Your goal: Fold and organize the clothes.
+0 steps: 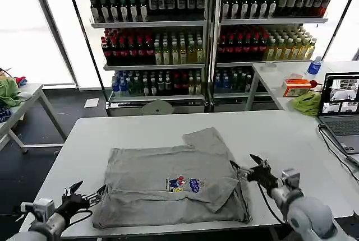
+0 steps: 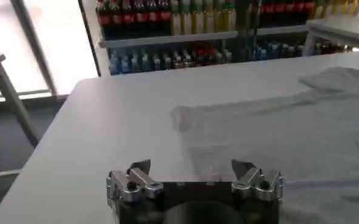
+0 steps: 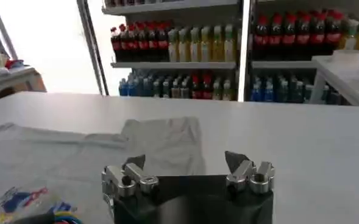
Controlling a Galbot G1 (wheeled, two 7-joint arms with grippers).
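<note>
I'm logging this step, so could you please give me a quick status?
Left pincer open at shirt's left edge. Right pincer open at its right edge. Shirt partly folded, nothing gripped.

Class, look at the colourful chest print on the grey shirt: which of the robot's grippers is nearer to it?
Right. The right gripper hovers open by the shirt's edge, close beside the chest print. The left gripper, also open, is off the middle of the opposite edge, farther away.

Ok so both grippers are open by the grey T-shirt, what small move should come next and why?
Probably bring the right gripper down onto the sleeve at the T-shirt's far right and pinch it. That sleeve lies unfolded, sticking out past the body, and the open gripper hovers just beside it. The left gripper is moving, open, at the left hem.
</note>
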